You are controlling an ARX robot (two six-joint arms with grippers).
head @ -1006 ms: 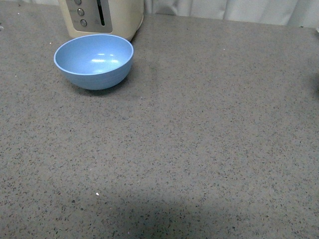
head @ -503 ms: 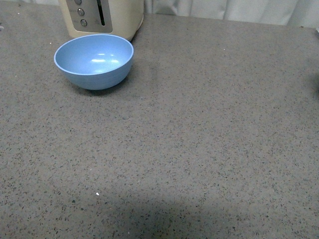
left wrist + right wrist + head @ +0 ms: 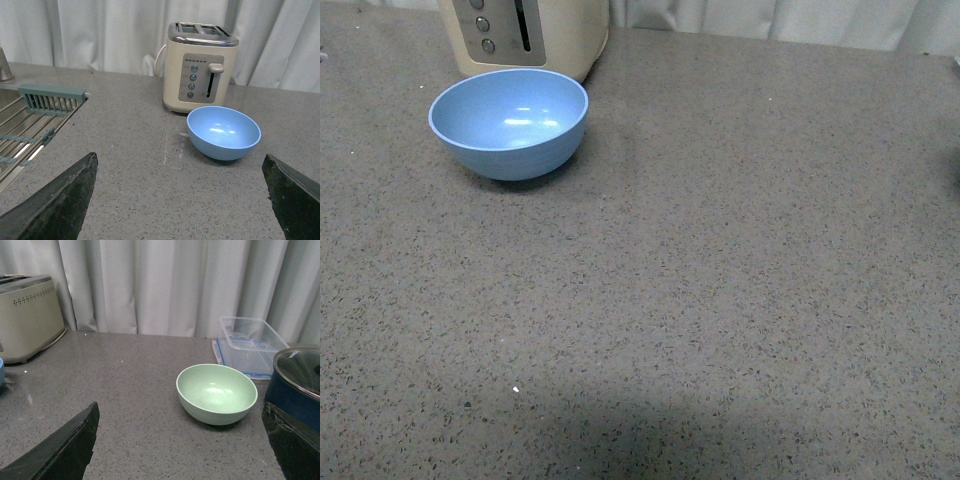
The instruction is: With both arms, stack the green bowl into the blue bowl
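Left wrist view first: the left claw (image 3: pixel 179 156) was spread wide with nothing between its fingers (image 3: pixel 60 200), so fully released. The blue bowl (image 3: pixel 224 132) sat ahead of it, well apart, roughly in line with the gap between the fingers. The bowl was upright and empty, just some light glare on its inside. Right behind it, nearly touching, was a cream toaster (image 3: pixel 200 67) with its lever and buttons facing the camera. Off to one side a sink (image 3: pixel 20 145) was let into the surface, with a green rack (image 3: pixel 50 97) at its edge.

Right wrist view was pretty much the same story. The right claw (image 3: pixel 180 407) was released too, gripping nothing. The green bowl (image 3: pixel 216 393) sat ahead of the open fingers and clear of them, upright and empty as well. Just beyond it was a clear plastic box (image 3: pixel 247 342) with blue trim, which looked empty. Right beside the bowl was a dark blue pot (image 3: pixel 297 385) with a glass lid on it; I couldn't tell what was inside. White curtain (image 3: pixel 165 285) ran along the far edge.

Front view put the blue bowl (image 3: pixel 508 122) near the far left corner of the grey speckled surface (image 3: pixel 720 280), just in front of the toaster (image 3: pixel 525 35).
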